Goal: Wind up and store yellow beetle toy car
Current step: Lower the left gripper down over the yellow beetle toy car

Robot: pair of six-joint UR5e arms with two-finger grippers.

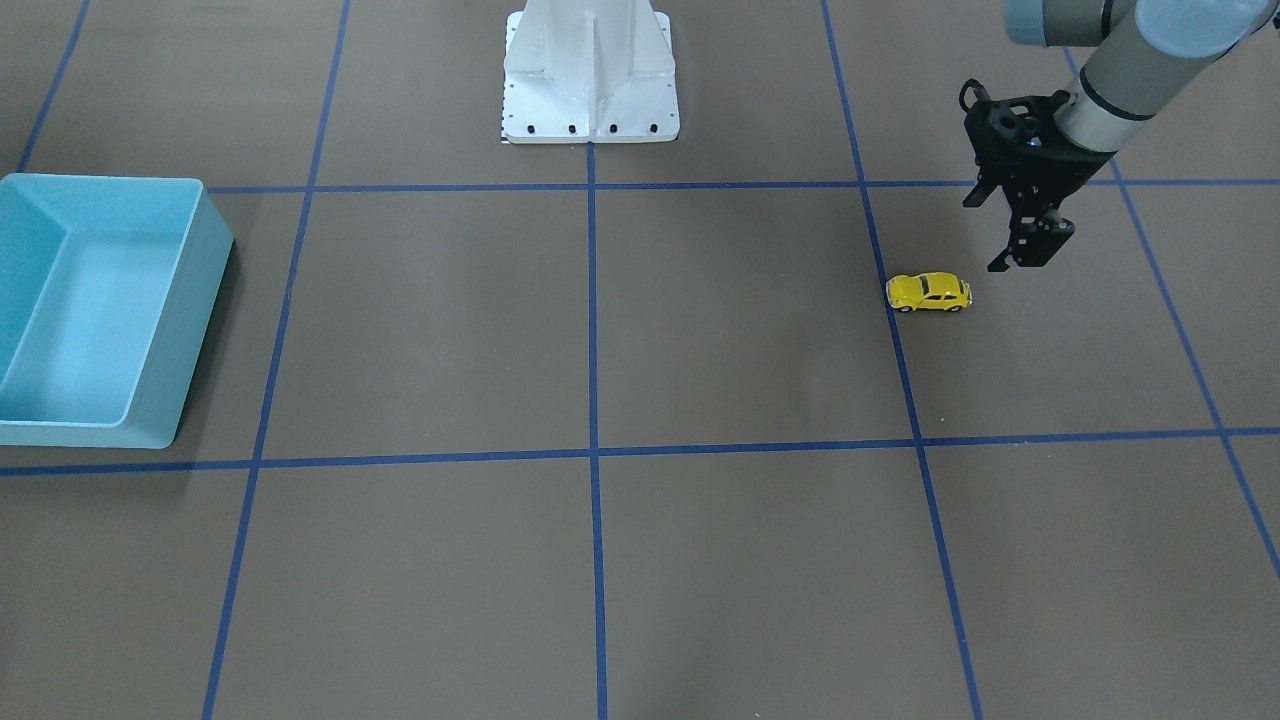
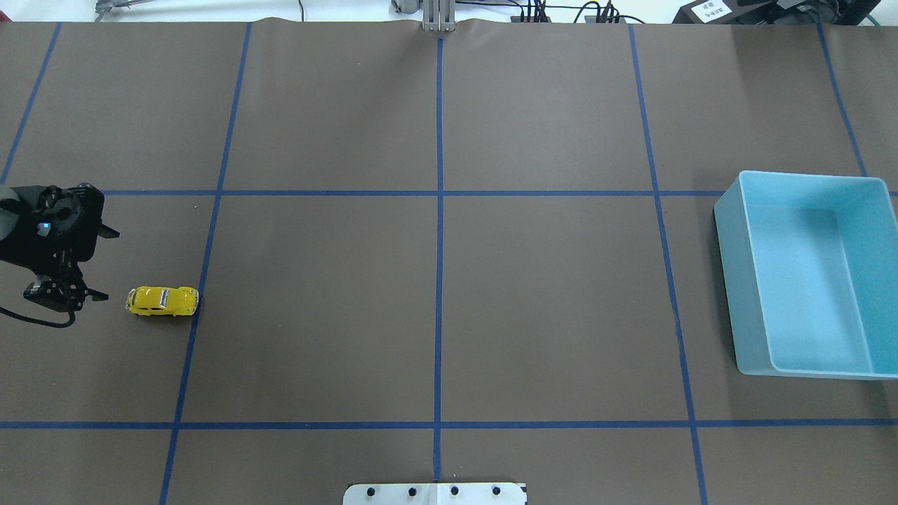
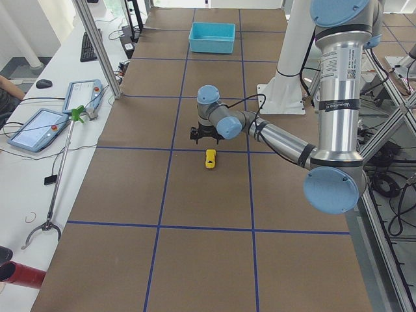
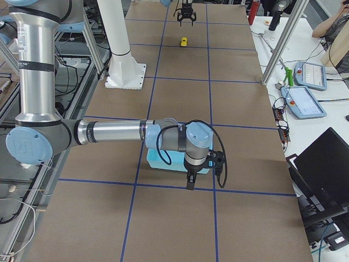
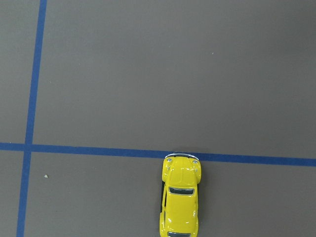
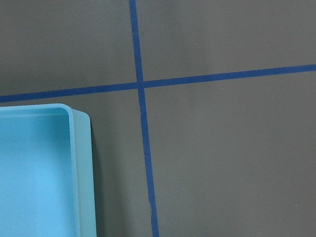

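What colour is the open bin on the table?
The bin is light blue, inside and out. It shows best in the overhead exterior view.

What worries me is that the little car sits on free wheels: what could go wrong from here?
1. The car stands loose on its wheels, beside the open left hand rather than under it. An off-centre touch could send it rolling away.
2. The bin is far off on the other side, so a wound-up car could veer and miss it, or slip during a long carry.

Even bright light, perhaps slightly soft.
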